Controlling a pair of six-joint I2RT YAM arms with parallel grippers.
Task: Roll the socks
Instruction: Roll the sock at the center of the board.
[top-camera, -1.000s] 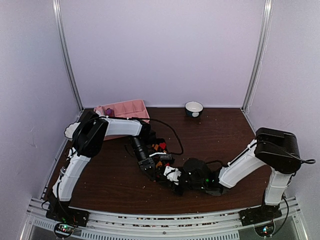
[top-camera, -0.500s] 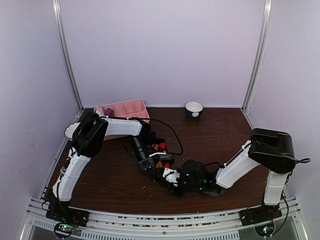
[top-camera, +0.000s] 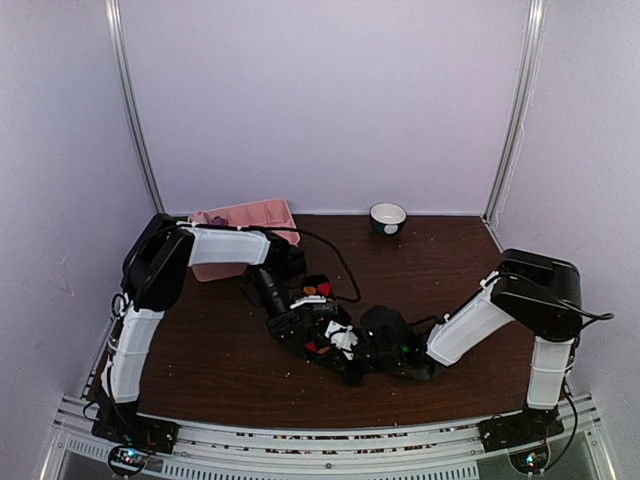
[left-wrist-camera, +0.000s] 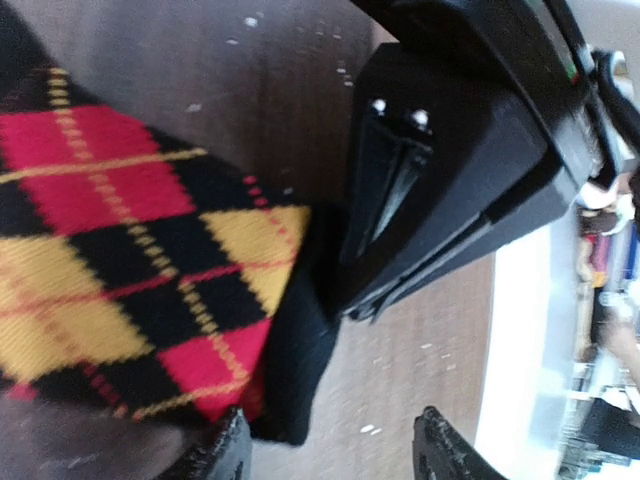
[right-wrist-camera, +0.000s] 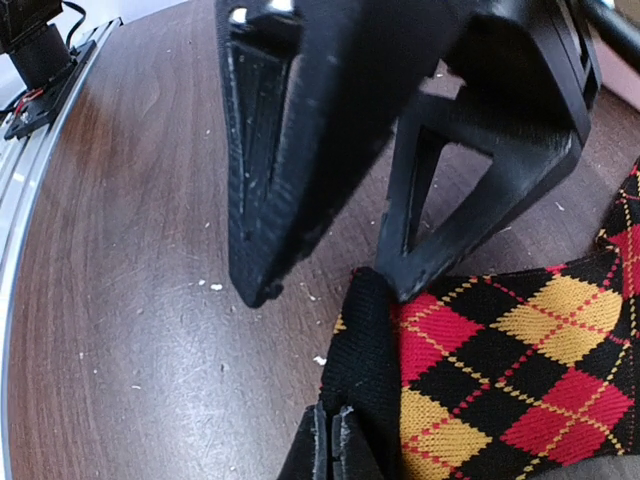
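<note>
A black sock with red and yellow argyle diamonds lies flat on the brown table. My left gripper stands open over the sock's black cuff edge, with one fingertip at the sock and the other over bare wood. The right wrist view shows its two fingers straddling that cuff. My right gripper is shut, with its tips against the cuff. Whether fabric is pinched between them does not show. From above, both grippers meet over the sock at mid-table.
A pink compartment tray sits at the back left, with a purple bit inside. A small white bowl stands at the back centre. A black cable loops behind the sock. White crumbs dot the wood.
My left gripper has opened and let go of the sock. My right gripper has closed at the cuff. The left arm's elbow swung back and left, and its gripper shifted slightly away from the front edge.
</note>
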